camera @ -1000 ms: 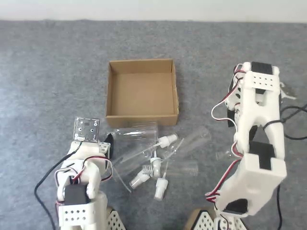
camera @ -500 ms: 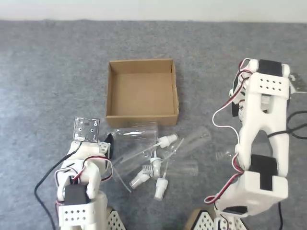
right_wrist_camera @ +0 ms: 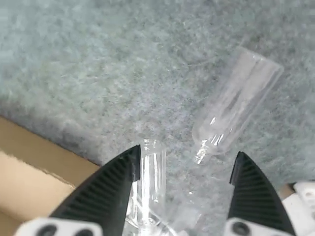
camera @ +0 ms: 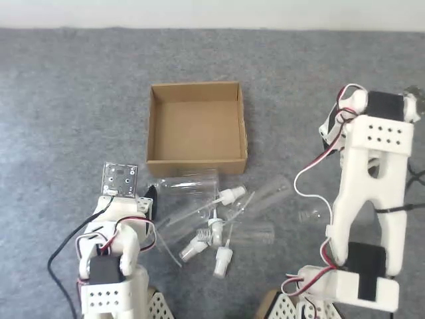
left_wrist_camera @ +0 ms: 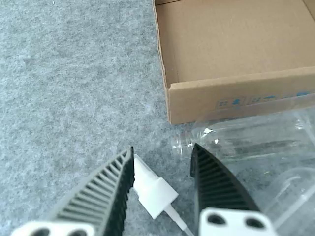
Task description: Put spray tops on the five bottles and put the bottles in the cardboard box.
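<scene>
Claw [right_wrist_camera: 188, 151] spread wide, clear bottle [right_wrist_camera: 236, 103] (lying flat), grey carpet [right_wrist_camera: 98, 64]

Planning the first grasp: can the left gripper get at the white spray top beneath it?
Probably yes: the left gripper is open with the spray top lying between its jaws; a clear bottle lies beside one jaw, not over the top.

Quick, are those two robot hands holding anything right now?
Left hand: open, holding nothing, with a white spray top lying on the carpet under it.
Right hand: open, holding nothing, over a clear bottle.
</scene>
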